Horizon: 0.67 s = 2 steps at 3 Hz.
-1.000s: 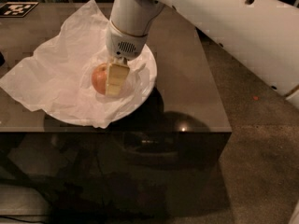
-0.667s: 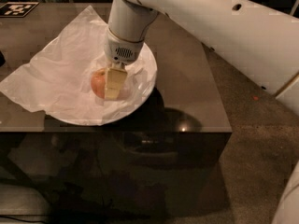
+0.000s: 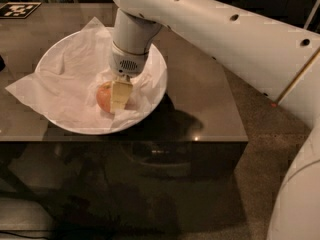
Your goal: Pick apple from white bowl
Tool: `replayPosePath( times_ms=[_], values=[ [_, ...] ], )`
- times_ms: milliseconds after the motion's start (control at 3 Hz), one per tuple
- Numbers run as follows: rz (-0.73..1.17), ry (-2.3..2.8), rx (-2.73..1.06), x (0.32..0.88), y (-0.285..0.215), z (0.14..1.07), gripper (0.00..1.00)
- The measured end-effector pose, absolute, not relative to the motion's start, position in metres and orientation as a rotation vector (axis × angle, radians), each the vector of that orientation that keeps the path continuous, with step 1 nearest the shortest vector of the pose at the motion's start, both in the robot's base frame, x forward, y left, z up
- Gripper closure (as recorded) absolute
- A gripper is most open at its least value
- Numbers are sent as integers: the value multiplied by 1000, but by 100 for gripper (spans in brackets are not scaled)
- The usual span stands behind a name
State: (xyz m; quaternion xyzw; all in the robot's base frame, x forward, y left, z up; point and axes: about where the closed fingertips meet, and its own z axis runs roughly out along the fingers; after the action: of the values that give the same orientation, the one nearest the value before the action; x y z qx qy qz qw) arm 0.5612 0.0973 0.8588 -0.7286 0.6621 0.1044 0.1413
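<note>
The white bowl (image 3: 55, 59) sits on a dark tabletop, lined with crumpled white tissue paper (image 3: 65, 84). The small red-orange apple (image 3: 103, 97) lies on the paper near the middle of the bowl. My gripper (image 3: 119, 98) reaches straight down from the white arm (image 3: 225, 39) into the bowl. Its cream-coloured tip is pressed against the apple's right side and covers part of it. The apple rests low in the bowl.
The table's front edge (image 3: 125, 140) runs just below the bowl, and its right edge drops to brownish carpet (image 3: 260, 149). A black-and-white marker tag (image 3: 17, 9) lies at the far left of the table. The arm spans the upper right of the view.
The gripper stays at the apple's right side. The arm's upper links have swung in and fill more of the right side. The apple sits slightly lower in view.
</note>
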Motion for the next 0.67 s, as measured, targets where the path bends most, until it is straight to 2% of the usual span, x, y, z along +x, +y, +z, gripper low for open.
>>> replayPosePath(
  times_ms=[333, 667],
  values=[
    [302, 1912, -2104, 561, 98, 858, 83],
    [302, 1912, -2104, 561, 98, 858, 59]
  ],
)
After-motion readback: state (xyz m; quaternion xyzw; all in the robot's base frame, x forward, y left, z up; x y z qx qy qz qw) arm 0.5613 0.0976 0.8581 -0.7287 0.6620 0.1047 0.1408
